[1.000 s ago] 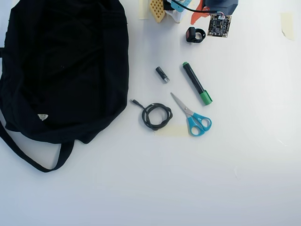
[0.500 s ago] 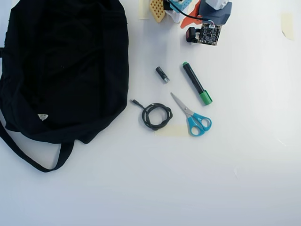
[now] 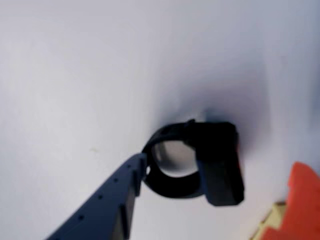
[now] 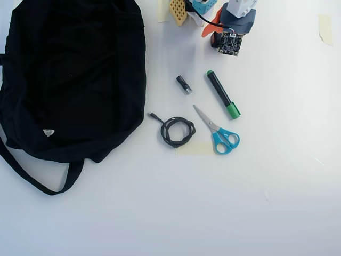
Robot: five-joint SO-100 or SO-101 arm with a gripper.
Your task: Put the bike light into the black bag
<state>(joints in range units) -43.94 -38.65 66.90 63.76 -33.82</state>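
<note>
White table; black bag shows white triangular label, lettering unreadable.

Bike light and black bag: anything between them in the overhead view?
No. In the overhead view, only bare white table lies between the bike light, mostly hidden under the arm, and the black bag.

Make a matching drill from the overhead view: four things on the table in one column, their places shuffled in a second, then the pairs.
Things:
1. black bag
2. bike light
3. scissors
4. coiled cable

Places:
A. top of the view, mostly hidden beneath the arm's camera
B. directly left of the scissors
C. just below the green marker
D. filling the left side

Pairs: 1-D, 2-A, 3-C, 4-B
</note>
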